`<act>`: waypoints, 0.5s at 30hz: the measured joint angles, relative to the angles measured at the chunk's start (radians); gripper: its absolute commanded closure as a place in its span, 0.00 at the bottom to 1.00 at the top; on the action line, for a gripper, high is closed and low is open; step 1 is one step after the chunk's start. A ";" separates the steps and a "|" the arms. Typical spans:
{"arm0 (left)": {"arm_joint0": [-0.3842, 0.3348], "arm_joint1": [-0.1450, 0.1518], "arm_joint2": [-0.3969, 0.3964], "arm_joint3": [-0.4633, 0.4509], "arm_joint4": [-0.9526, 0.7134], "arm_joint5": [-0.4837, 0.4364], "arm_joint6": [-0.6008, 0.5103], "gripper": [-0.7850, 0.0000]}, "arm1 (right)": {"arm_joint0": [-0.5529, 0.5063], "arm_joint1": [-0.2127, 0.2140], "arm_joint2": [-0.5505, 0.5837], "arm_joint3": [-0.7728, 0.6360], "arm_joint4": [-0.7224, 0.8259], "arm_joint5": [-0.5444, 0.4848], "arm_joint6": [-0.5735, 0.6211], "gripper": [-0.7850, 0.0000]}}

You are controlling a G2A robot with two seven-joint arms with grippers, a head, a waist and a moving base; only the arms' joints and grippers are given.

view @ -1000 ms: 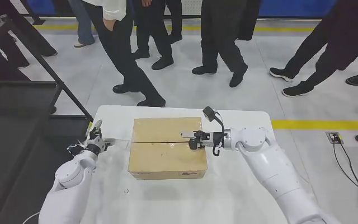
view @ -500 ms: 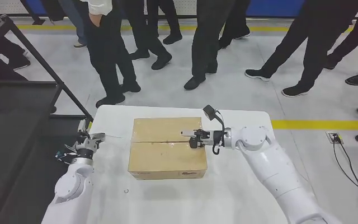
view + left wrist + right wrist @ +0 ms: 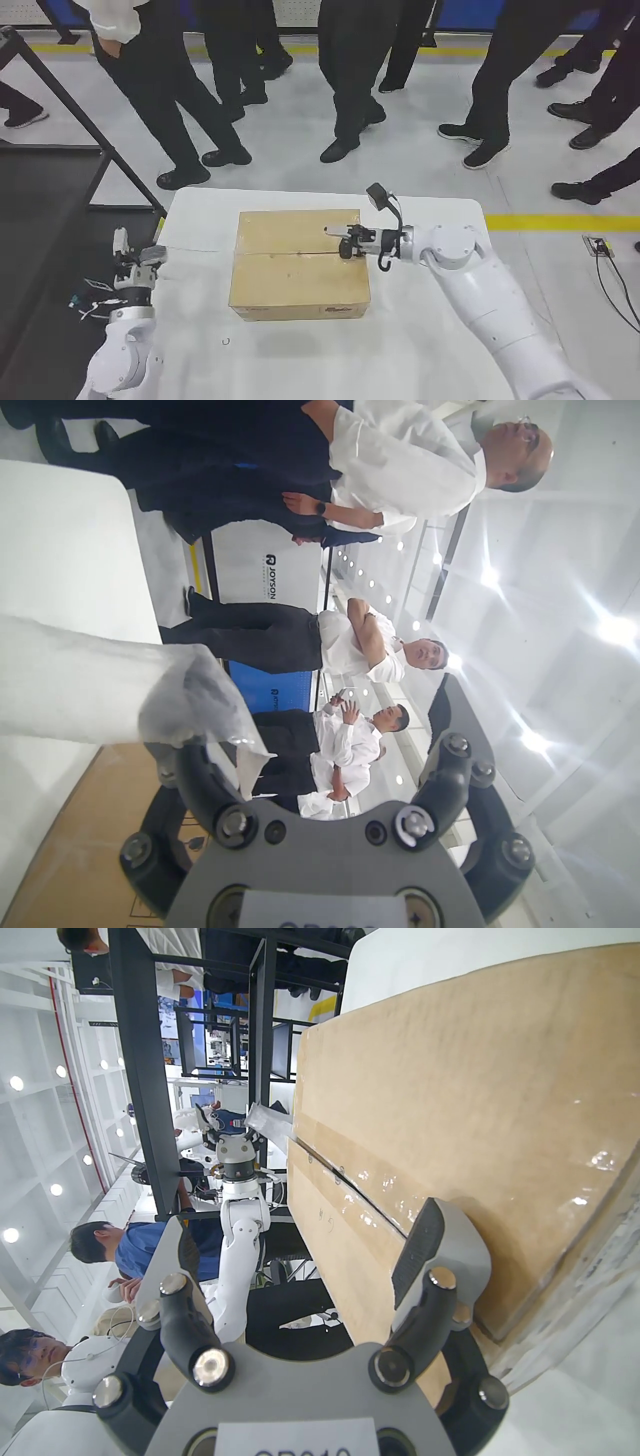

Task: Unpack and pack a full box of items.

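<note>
A closed cardboard box [image 3: 298, 262] lies in the middle of the white table [image 3: 420, 330], with a tape seam running along its top [image 3: 350, 1188]. My right gripper [image 3: 340, 240] [image 3: 300, 1248] is open at the seam's right end, one finger [image 3: 425, 1248] low over the box top. My left gripper [image 3: 135, 250] [image 3: 325, 740] is out past the table's left edge, pointing up, jaws wide apart. A crumpled strip of clear tape [image 3: 100, 690] clings to one of its fingers; the right wrist view shows the tape strip [image 3: 265, 1120] far off beyond the box.
A black metal rack [image 3: 60, 90] stands left of the table beside my left arm. Several people stand on the floor beyond the table's far edge. A tiny ring-like object [image 3: 226, 342] lies on the table in front of the box.
My left arm has swung away from the box's left side, out beyond the table edge, carrying the tape strip. The right gripper has stayed at the seam. People behind have shifted.
</note>
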 measured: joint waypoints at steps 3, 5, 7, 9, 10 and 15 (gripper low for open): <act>0.030 -0.002 -0.006 -0.045 0.029 -0.002 0.029 0.00 | 0.002 -0.002 -0.004 0.004 -0.006 0.007 -0.015 0.00; 0.044 -0.003 -0.009 -0.070 0.043 0.004 0.042 0.00 | 0.003 -0.004 -0.006 0.006 -0.005 0.008 -0.017 0.00; 0.055 -0.004 -0.015 -0.095 0.058 0.015 0.052 0.00 | 0.004 -0.005 -0.008 0.008 -0.005 0.007 -0.018 0.00; 0.064 -0.005 -0.019 -0.118 0.071 0.034 0.054 0.00 | 0.005 -0.006 -0.011 0.011 -0.005 0.007 -0.018 0.00; 0.067 -0.005 -0.022 -0.127 0.075 0.045 0.052 0.00 | 0.006 -0.007 -0.011 0.012 -0.005 0.007 -0.018 0.00; 0.081 -0.004 -0.044 -0.177 0.092 0.091 0.043 0.00 | 0.007 -0.009 -0.015 0.018 -0.005 0.006 -0.013 0.00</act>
